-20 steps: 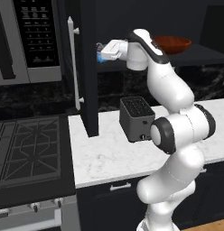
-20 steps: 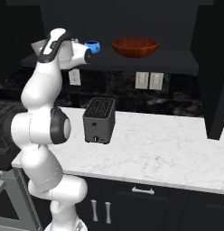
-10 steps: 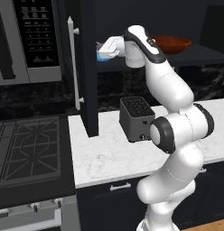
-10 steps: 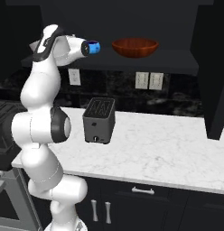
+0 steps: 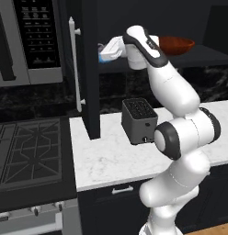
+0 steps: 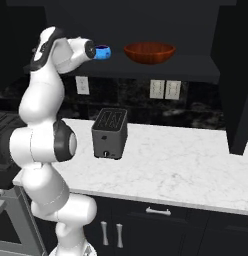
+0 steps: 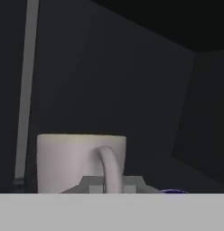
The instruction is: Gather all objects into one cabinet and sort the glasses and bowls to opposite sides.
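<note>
One arm (image 6: 43, 100) raised — fingers (image 6: 98, 51) beside blue bowl (image 6: 102, 52).

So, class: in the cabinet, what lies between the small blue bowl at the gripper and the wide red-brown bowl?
Nothing. In the right base view, the stretch of dark shelf between the blue bowl and the red-brown bowl is bare.

Arm (image 5: 180, 92) raised high, wrist bent level, fingers (image 6: 98, 51) closed
</note>
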{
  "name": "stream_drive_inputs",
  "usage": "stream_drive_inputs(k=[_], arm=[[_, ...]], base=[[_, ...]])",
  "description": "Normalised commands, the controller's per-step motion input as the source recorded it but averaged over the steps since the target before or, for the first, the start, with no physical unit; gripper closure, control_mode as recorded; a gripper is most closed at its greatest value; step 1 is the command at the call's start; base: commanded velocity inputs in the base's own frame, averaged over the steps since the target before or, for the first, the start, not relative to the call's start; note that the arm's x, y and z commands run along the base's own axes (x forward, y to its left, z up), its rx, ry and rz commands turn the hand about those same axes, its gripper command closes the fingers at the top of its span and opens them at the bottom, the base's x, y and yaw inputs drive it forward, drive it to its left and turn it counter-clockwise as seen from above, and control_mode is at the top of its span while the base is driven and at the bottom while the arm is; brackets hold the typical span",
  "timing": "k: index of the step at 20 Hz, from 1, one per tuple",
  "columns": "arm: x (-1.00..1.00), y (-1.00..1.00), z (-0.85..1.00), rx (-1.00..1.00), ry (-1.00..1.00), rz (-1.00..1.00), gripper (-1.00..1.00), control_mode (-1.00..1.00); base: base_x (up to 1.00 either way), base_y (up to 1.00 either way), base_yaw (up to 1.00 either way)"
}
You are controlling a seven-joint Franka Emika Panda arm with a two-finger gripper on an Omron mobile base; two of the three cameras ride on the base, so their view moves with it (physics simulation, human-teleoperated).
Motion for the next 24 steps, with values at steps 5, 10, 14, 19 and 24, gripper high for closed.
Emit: stream_drive_inputs(k=[5, 10, 14, 19, 24], arm=[[-0.29, 0.0, -0.15, -0.03, 0.0, -0.12, 1.0, -1.0], [-0.22, 0.0, -0.03, 0.0, 0.0, -0.13, 1.0, -1.0], [-0.03, 0.0, -0.03, 0.0, 0.03, -0.14, 1.0, -1.0], [0.0, -0.01, -0.22, 0.0, 0.02, -0.07, 1.0, -1.0], [0.0, -0.05, -0.26, 0.0, 0.05, -0.06, 1.0, -1.0]], base=[[0.0, 0.0, 0.0], [0.0, 0.0, 0.0], [0.0, 0.0, 0.0], [0.0, 0.0, 0.0], [0.0, 0.0, 0.0]])
